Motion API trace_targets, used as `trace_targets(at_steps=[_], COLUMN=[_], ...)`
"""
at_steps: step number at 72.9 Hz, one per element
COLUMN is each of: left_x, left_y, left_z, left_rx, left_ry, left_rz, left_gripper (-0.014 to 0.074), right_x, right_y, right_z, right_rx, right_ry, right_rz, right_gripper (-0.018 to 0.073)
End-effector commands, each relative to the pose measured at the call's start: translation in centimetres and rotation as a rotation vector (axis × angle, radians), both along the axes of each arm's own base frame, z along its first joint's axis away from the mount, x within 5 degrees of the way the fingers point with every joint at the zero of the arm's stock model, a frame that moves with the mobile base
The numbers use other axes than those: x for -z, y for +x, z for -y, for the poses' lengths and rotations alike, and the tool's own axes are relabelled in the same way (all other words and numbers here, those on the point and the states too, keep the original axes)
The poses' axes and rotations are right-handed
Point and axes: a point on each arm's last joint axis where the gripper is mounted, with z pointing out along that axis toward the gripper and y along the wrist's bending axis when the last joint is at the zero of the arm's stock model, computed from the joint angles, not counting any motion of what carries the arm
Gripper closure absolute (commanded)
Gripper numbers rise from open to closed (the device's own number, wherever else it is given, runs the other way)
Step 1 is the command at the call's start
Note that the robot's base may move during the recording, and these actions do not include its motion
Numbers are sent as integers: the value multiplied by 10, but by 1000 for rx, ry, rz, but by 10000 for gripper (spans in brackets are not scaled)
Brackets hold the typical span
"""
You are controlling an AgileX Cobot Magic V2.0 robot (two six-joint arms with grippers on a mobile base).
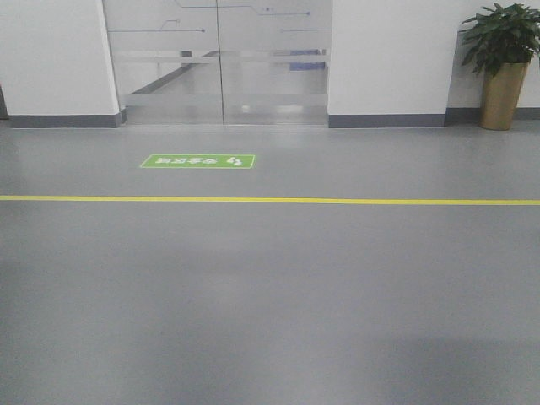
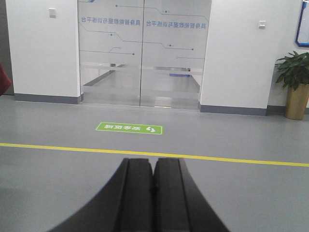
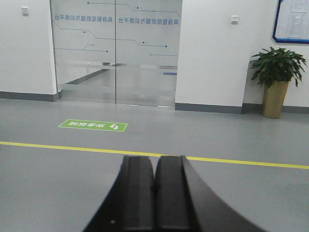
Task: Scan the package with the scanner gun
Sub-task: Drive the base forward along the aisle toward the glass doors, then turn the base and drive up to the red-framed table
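Ahead we see grey floor [image 1: 270, 295] crossed by a yellow line [image 1: 270, 201], glass doors [image 1: 219, 67], and a gold pot [image 1: 501, 97] holding a leafy plant [image 1: 502, 38]. Only our wrist views show the left pincer [image 2: 153, 193] and right pincer [image 3: 154, 193], each closed on nothing. The package and scanner gun appear in no view.

Glass doors [image 1: 221, 63], potted plant [image 1: 502, 72], yellow line [image 1: 270, 201]

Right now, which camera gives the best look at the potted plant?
The right wrist view: the potted plant shows whole, leaves and gold pot. The front view clips its leaves in the top right corner; the left wrist view cuts it off at the right edge.
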Motion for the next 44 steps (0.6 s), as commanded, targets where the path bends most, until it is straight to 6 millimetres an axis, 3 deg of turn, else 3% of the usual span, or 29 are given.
trace_targets(at_steps=[1,44], left_x=[-2,-2], left_y=[-1,-1], left_z=[0,0], left_rx=[7,7], left_ry=[1,1], left_rz=[21,21], left_gripper=[708,708], right_x=[-2,-2], right_y=[-1,-1], right_z=[0,0], right_rx=[2,2], right_ry=[-7,-7], right_rz=[22,22], right_gripper=[727,727])
